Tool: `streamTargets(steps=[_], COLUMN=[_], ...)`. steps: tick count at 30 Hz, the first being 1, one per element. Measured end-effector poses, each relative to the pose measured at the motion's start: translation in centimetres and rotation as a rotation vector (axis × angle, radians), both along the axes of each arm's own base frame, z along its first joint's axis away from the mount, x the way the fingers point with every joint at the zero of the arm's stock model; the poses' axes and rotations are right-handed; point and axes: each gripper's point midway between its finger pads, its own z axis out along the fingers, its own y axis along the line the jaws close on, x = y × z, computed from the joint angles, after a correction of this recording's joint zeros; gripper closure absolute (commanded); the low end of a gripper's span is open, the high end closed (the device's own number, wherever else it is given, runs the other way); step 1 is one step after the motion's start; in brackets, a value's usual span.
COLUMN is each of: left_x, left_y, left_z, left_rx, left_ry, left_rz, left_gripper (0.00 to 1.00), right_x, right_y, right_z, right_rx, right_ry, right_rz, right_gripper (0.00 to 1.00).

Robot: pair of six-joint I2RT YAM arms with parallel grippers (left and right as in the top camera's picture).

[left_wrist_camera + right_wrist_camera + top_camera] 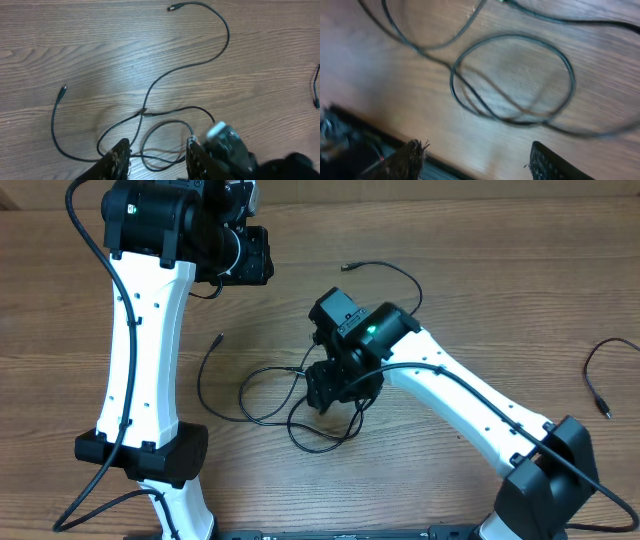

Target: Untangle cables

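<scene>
The step in hand looks like the reach for a first pick. The cables (pixel 143 112) lie in crossed loops in the middle of the bench (pixel 480 240), none of them lifted. One plug end (pixel 347 267) trails toward the far side.

The right gripper (pixel 328 388) hangs low over the loops, pointing down, jaws spread wide and empty. Its own camera shows a closed ring of cord on the wood just ahead of the fingertips (pixel 545 162).

The left gripper (pixel 250 255) sits high and well back from the tangle, jaws apart with nothing between them (the cord seen through the gap lies on the bench below).

Next, I judge, the right arm needs to settle on a single strand away from the crossing, pinch it and draw it clear. A further cord (pixel 587 370) lies well apart.
</scene>
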Motion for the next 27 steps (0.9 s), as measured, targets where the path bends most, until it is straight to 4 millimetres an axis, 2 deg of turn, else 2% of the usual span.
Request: streamTargets(steps=[2,4,8,12,16,22,27], left_x=[0.0,0.0,0.0,0.0,0.0,0.0,0.0], left_y=[0.0,0.0,0.0,0.0,0.0,0.0,0.0], left_z=[0.0,0.0,0.0,0.0,0.0,0.0,0.0], left_rx=[0.000,0.000,0.000,0.000,-0.001,-0.007,-0.009], left_ry=[0.000,0.000,0.000,0.000,0.001,0.007,0.009], left_rz=[0.000,0.000,0.000,0.000,0.003,0.018,0.023], left_gripper=[0.61,0.59,0.55,0.53,0.51,0.50,0.47], right_x=[0.0,-1.2,-3.7,-4.5,-4.6,-2.8,-2.8], right_y=[0.5,0.4,-1.3,-2.6,-2.0,0.6,1.3], right_z=[-1.1,-2.6,-5.6,-7.7,-7.9,-7.3,-7.2], right_rx=[0.014,0.003,-0.041,-0.042,0.025,0.113,0.159], right_ry=[-0.026,-0.040,-0.051,-0.085,-0.132,-0.283,-0.328], right_rz=[0.044,0.168,0.456,0.684,0.827,0.922,1.004], right_gripper=[0.34,0.32,0.32,0.31,0.31,0.31,0.30])
